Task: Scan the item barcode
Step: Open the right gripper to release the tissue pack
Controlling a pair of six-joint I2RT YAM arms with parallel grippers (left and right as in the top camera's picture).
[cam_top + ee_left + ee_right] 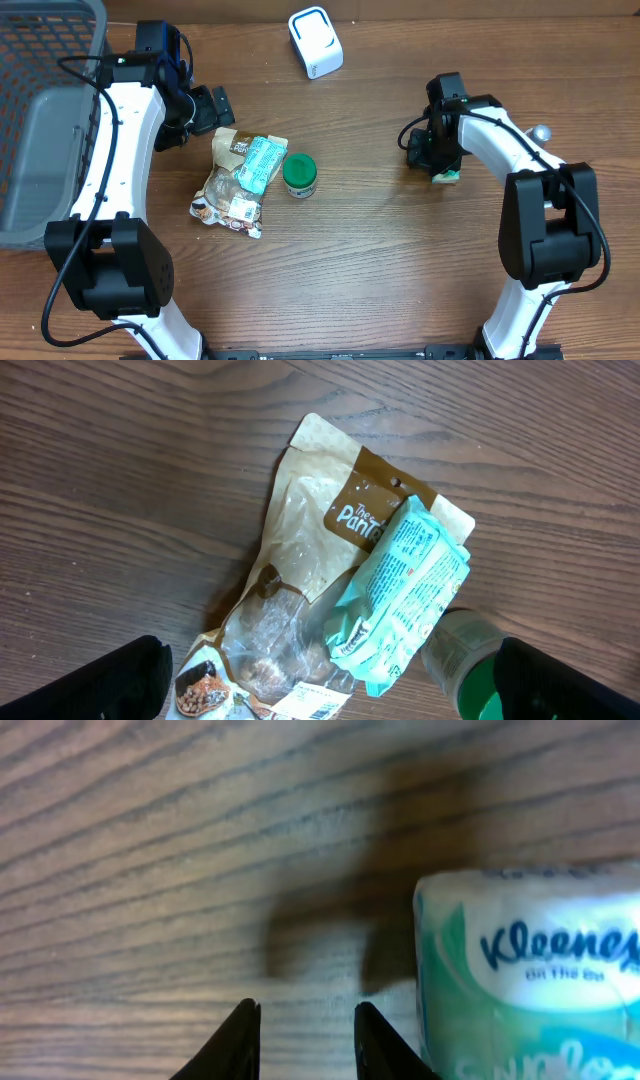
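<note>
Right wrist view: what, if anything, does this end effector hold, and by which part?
Nothing. The right end effector has only bare table between its jaws; the Kleenex pack lies beside them, outside the gap.

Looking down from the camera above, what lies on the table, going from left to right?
A grey basket → brown snack bag → green-lidded jar → Kleenex pack.
</note>
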